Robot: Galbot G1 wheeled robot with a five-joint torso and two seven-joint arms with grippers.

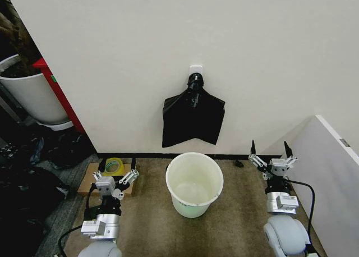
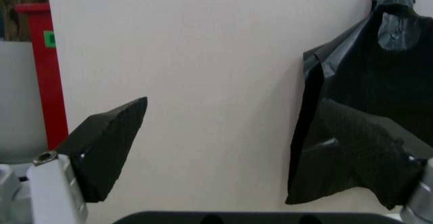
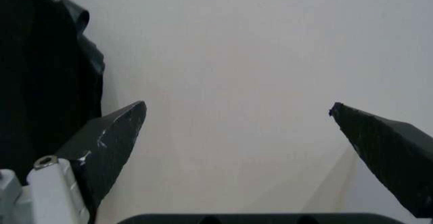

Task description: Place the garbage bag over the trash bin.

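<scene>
A black garbage bag (image 1: 193, 115), pinched at its top, hangs flat on the wall at frame centre above the empty white trash bin (image 1: 194, 184) on the carpet. Left pincer (image 1: 116, 178) and right pincer (image 1: 270, 150) flank it, fingers apart.

black garbage bag (image 1: 193, 118) wall-hung, trash bin (image 1: 194, 183) upright

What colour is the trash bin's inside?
White, faintly greenish at the bottom; trash bin shows best in the head view.
</scene>
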